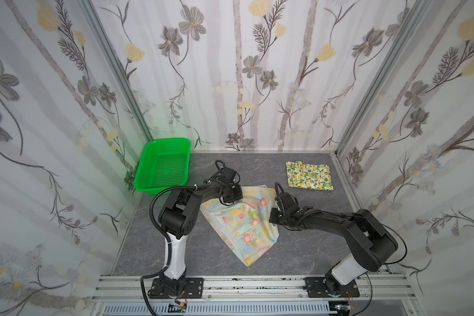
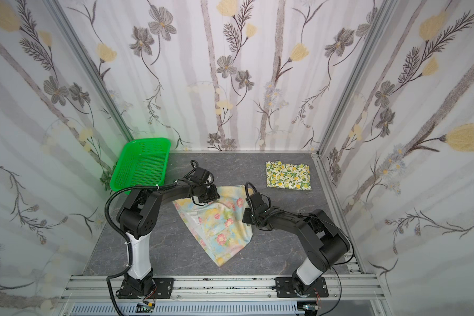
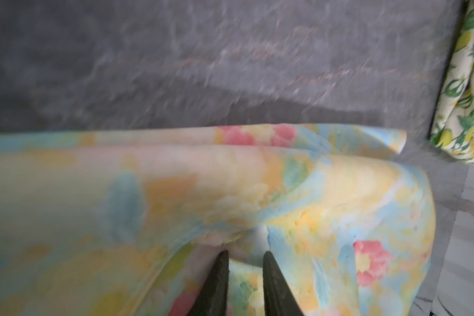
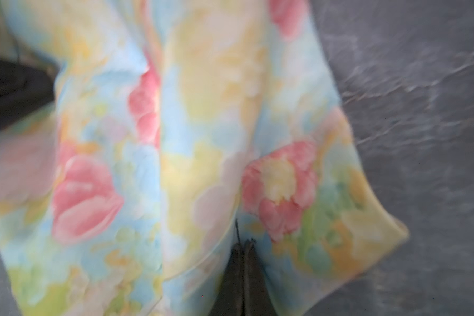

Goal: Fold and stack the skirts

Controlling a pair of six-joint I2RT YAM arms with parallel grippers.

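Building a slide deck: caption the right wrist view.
Right gripper shut on the pastel floral skirt over the grey tabletop.

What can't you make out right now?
- Left wrist view, motion blur: whether the left gripper grips the pastel skirt.
- Both top views: the left arm covers that gripper's tips.
- Left wrist view: the lemon skirt is cut off by the edge.

No legible txt, labels, brand names, nos. or signs in any view.
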